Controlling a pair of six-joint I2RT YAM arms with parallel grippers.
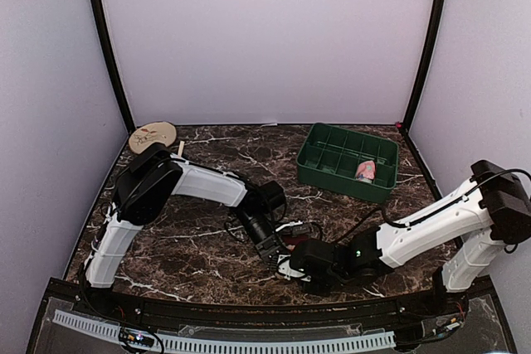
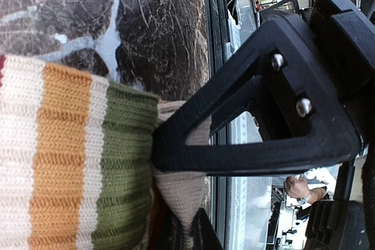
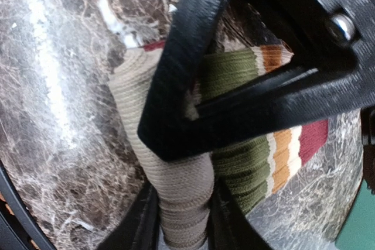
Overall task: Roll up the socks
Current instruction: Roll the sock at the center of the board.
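Observation:
A striped sock (image 3: 246, 156) with beige, green, white, orange and maroon bands lies on the dark marble table near the front edge. In the top view it is almost hidden between the two gripper heads; a small pale bit of the sock (image 1: 288, 268) shows. My left gripper (image 1: 278, 254) is shut on the sock's beige end (image 2: 179, 194), next to the green band (image 2: 120, 168). My right gripper (image 1: 300, 264) is closing on the beige cuff (image 3: 181, 203). The two grippers meet at the same spot.
A green compartment tray (image 1: 319, 172) stands at the back right with a rolled pink sock (image 1: 365, 172) in one cell. A round tan disc (image 1: 153, 134) lies at the back left. The table's front edge (image 1: 249, 303) is just below the grippers.

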